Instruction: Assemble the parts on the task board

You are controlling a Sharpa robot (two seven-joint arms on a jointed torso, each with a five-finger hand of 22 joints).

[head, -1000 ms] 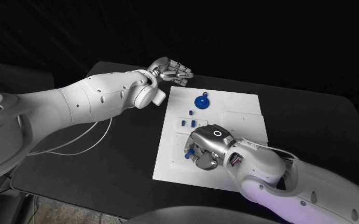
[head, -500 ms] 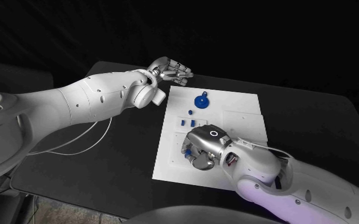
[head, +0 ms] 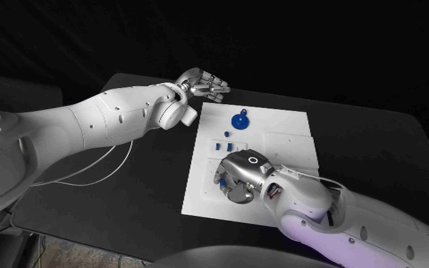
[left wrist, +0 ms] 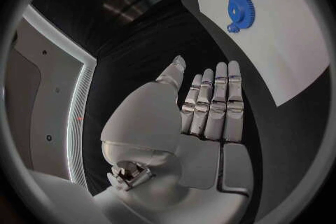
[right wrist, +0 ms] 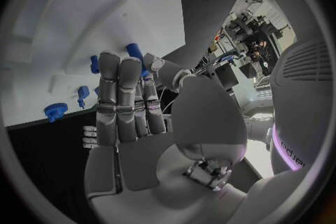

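The white task board lies in the middle of the black table. A blue gear sits on its far part, with small blue parts nearer along the left side. My right hand hovers low over the board's near-left area. Its fingertips reach a blue part, which lies between them and the thumb; whether it is pinched I cannot tell. My left hand hangs past the board's far-left corner, its fingers straight and holding nothing. The gear also lies ahead of that hand.
A thin white cable loops on the table to the left of the board. Bare black table surrounds the board on every side. The right half of the board carries only pale recesses.
My right hand has crept toward the board's near-left edge, further over the blue part there. The left arm and the gear have stayed put.
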